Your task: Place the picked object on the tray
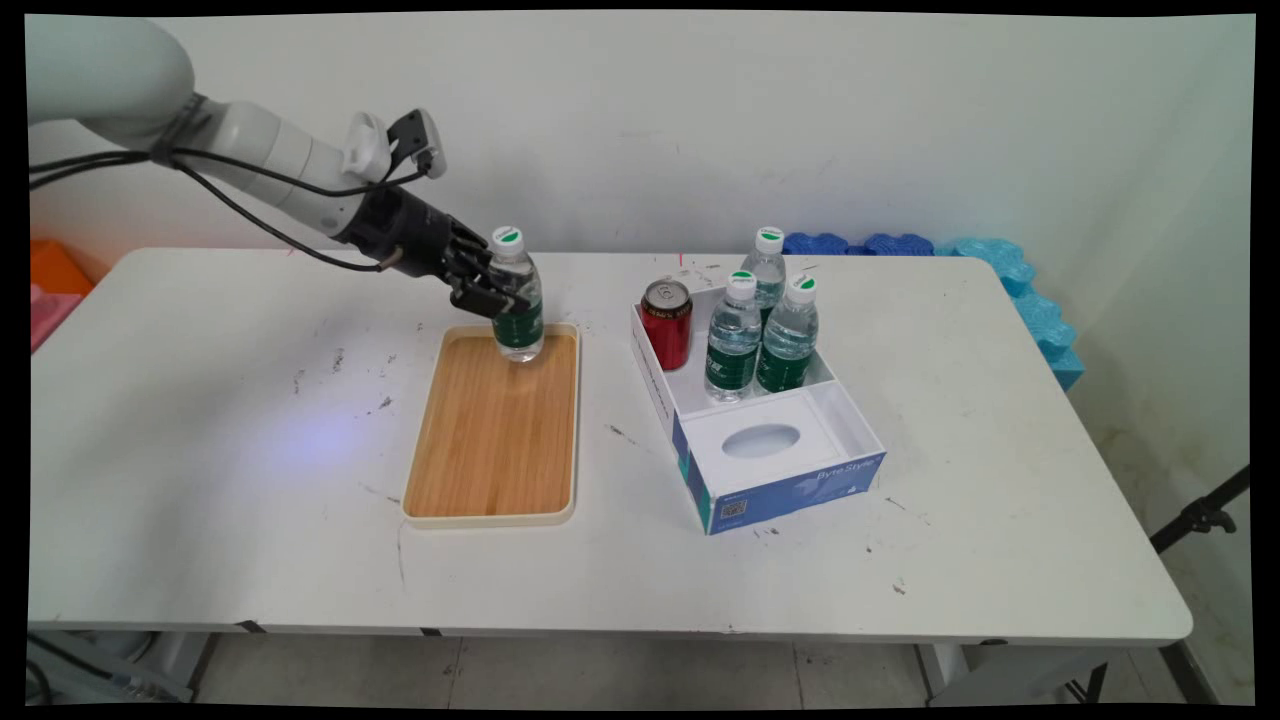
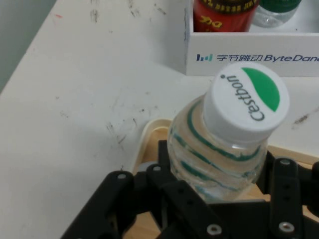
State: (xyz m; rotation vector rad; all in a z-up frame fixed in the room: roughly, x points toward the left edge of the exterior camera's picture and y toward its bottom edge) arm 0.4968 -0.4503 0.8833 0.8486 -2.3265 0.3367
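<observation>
A clear water bottle point(image 1: 516, 300) with a green label and a white cap stands upright at the far end of the wooden tray point(image 1: 492, 470). My gripper point(image 1: 487, 288) reaches in from the left and is shut on the bottle's middle. In the hand view the bottle point(image 2: 224, 144) fills the space between the black fingers point(image 2: 164, 164), its white and green cap towards the camera, with the tray's corner point(image 2: 149, 130) under it.
To the right of the tray stands a blue and white box point(image 1: 760, 420) that holds a red can point(image 1: 667, 322) and three water bottles point(image 1: 765, 330). Blue foam pieces point(image 1: 1010, 290) lie at the table's far right edge.
</observation>
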